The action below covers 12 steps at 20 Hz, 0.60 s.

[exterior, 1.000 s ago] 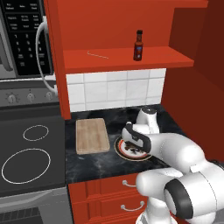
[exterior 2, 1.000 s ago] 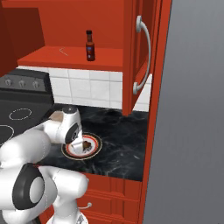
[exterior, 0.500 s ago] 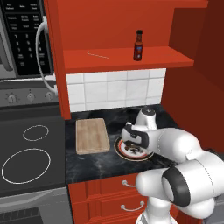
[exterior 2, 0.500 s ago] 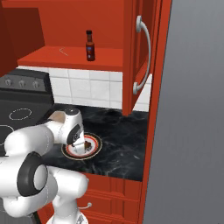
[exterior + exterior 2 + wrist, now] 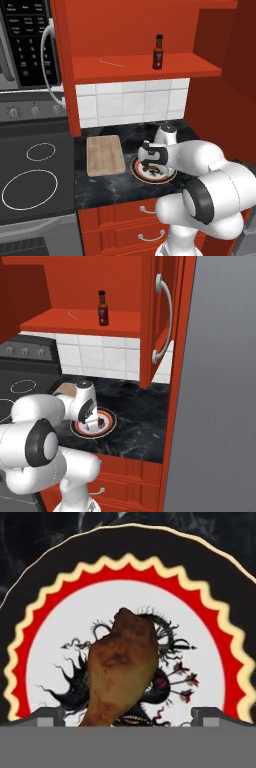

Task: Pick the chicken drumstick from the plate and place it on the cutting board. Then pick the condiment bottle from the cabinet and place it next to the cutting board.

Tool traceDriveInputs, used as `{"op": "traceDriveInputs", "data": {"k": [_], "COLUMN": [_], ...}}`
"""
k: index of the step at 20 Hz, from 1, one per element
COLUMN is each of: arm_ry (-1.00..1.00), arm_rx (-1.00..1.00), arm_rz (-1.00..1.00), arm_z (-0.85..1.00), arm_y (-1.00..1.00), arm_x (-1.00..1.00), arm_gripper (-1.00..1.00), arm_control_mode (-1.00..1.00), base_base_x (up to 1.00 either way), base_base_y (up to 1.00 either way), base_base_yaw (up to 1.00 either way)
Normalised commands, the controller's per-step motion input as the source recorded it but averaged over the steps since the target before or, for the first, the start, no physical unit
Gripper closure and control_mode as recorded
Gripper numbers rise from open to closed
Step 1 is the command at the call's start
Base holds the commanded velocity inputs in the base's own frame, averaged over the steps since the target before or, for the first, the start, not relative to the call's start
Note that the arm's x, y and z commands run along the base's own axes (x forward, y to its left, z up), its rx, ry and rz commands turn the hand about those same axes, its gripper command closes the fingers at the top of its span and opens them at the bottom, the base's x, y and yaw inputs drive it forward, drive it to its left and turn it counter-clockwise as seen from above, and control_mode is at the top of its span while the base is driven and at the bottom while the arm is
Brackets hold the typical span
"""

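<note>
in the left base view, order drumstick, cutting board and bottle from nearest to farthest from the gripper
1. Drumstick: on the plate, right under the gripper.
2. Cutting board: on the counter, beside the plate toward the stove.
3. Bottle: upright on the cabinet shelf, high above the gripper.

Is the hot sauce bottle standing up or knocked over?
Upright: the hot sauce bottle stands cap-up on the red cabinet shelf.
</note>
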Motion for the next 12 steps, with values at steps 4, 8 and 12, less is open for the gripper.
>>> {"op": "traceDriveInputs", "data": {"k": [4,8,12], "arm_ry": [0.0,0.01,0.05], "arm_rx": [0.0,0.0,0.0], "arm_rz": [0.0,0.0,0.0], "arm_z": [-0.2,-0.16,-0.09], "arm_y": [0.0,0.0,0.0], "arm_x": [0.01,0.05,0.11], "arm_gripper": [-1.0,-1.0,-1.0], "arm_control_mode": [-1.0,-1.0,-1.0], "base_base_x": [0.0,0.0,0.0], "base_base_y": [0.0,0.0,0.0], "base_base_yaw": [0.0,0.0,0.0]}}
